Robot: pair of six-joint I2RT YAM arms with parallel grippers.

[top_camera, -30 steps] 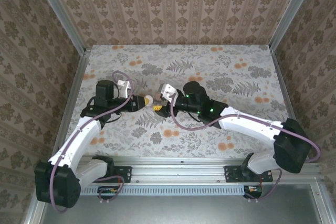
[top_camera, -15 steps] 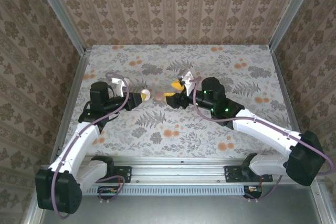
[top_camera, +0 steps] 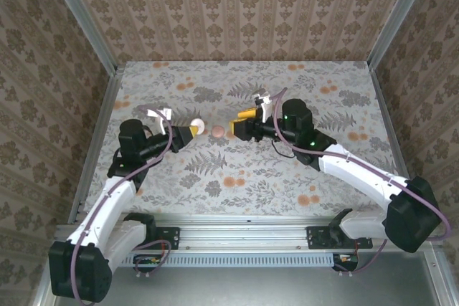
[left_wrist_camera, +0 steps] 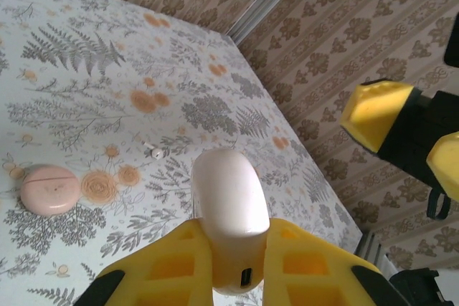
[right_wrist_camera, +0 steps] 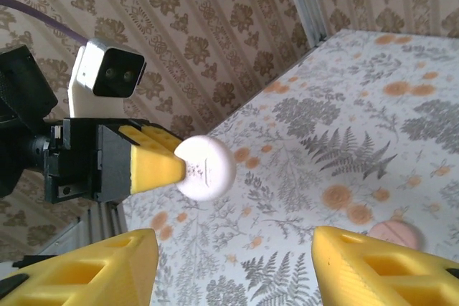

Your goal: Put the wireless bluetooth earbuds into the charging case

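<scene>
Drawn apart from the right pincer (top_camera: 241,122), which now gapes empty, the left pincer (top_camera: 193,130) stays clenched on the cream-white disc (top_camera: 199,124); an earbud (left_wrist_camera: 155,153) waits, uninserted.

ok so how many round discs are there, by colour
cream-white disc: 1, in the left pincer
pink disc: 1, on the table
total: 2
</scene>
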